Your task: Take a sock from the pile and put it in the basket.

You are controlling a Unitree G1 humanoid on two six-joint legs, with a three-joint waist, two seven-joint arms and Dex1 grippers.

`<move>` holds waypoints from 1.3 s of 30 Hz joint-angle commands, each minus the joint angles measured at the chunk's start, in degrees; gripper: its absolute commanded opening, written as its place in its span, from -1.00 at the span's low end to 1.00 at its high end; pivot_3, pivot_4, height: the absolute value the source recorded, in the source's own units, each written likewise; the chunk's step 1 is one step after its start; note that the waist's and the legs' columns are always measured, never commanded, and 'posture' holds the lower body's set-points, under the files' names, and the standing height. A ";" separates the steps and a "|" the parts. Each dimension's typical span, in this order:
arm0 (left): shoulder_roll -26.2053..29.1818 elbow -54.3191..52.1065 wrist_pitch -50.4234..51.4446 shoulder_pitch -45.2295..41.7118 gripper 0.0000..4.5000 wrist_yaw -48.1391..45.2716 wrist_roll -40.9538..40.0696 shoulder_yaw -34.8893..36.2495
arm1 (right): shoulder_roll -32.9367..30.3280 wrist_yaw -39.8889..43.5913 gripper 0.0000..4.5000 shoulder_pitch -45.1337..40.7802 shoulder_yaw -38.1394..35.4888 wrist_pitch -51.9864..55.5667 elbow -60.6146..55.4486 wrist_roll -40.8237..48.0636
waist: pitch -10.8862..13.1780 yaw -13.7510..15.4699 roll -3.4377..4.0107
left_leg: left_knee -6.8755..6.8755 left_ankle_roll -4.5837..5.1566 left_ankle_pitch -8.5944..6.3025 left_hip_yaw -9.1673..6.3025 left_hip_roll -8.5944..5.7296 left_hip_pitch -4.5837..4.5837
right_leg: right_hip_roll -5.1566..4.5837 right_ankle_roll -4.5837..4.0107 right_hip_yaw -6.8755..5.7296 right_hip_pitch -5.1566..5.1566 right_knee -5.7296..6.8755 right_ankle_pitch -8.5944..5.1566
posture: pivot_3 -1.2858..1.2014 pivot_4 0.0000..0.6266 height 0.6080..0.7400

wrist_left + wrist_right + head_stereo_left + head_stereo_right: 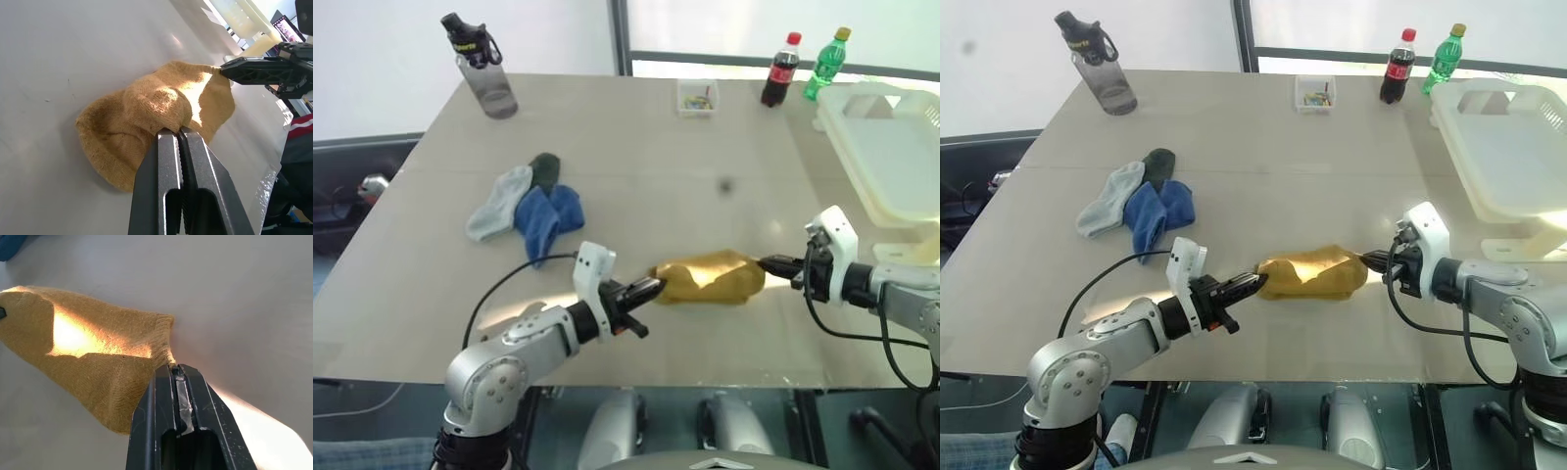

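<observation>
Near the desk's front edge, the mustard sock is stretched between both grippers: the left gripper has its fingers pinching one end, the right gripper pinching the cuff. Both bites look thin, so a sideways carry could pull an end free. The pile lies toward the left edge. The basket overhangs the far right corner; a dragging sock might snag its rim.

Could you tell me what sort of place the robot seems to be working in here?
Probably an office or lab set up for testing: a plain grey table by a bright window, laid out with drink bottles, a small clear box and loose socks, with a monitor off to the side.
</observation>
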 commanded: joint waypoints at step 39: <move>1.50 2.98 -4.90 -1.58 -1.00 -3.75 4.99 -4.45 | 6.33 1.55 -0.45 5.83 16.63 -27.76 0.98 -19.70 | -0.01 0.02 -0.02 | 0.00 0.00 0.00 -0.01 0.01 0.04 | 0.00 0.01 -0.01 0.01 -0.01 0.00 | 0.03 -0.52 1.00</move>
